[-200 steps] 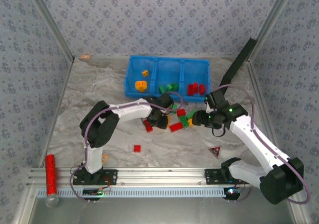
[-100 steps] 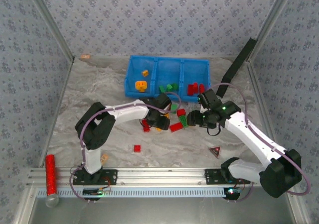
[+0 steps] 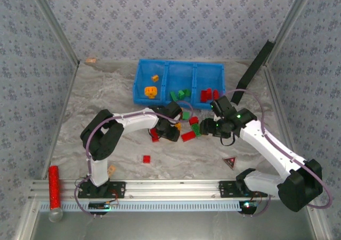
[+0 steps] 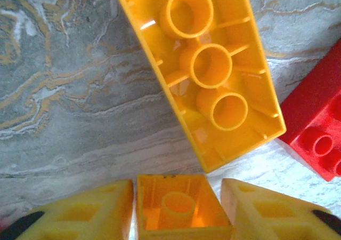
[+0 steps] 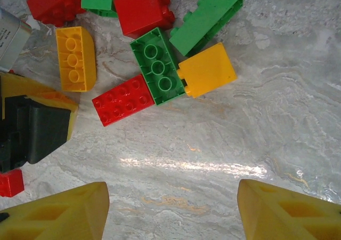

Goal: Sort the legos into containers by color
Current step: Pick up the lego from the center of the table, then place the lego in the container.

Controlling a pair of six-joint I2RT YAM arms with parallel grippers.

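- The left end effector [image 4: 178, 194] is closing on a small orange-yellow brick [image 4: 181, 213]. The brick sits between the two yellow fingers with its hollow side toward us, over the marbled counter [image 4: 80, 90].
- Just beyond that brick, we see a long orange-yellow brick [image 4: 213, 74] lying hollow side up on the counter. A red brick [image 4: 317, 128] lies close beside it on the right.
- The right end effector [image 5: 173, 208] hangs above bare counter with its fingers wide apart and nothing between them.
- Ahead of it lies a loose cluster. An upturned green brick [image 5: 157, 72] touches a yellow brick [image 5: 208, 69] and a flat red brick [image 5: 123, 100], with more red and green bricks behind.
- From above, we see both end effectors near that cluster, just in front of the blue tray [image 3: 180, 64].
- The tray's left compartment holds orange-yellow pieces [image 3: 151, 92], the middle one holds green pieces [image 3: 181, 94], and the right one holds red pieces [image 3: 209, 95].
- A lone red brick [image 3: 146, 158] lies well apart from the cluster, nearer the arm bases.
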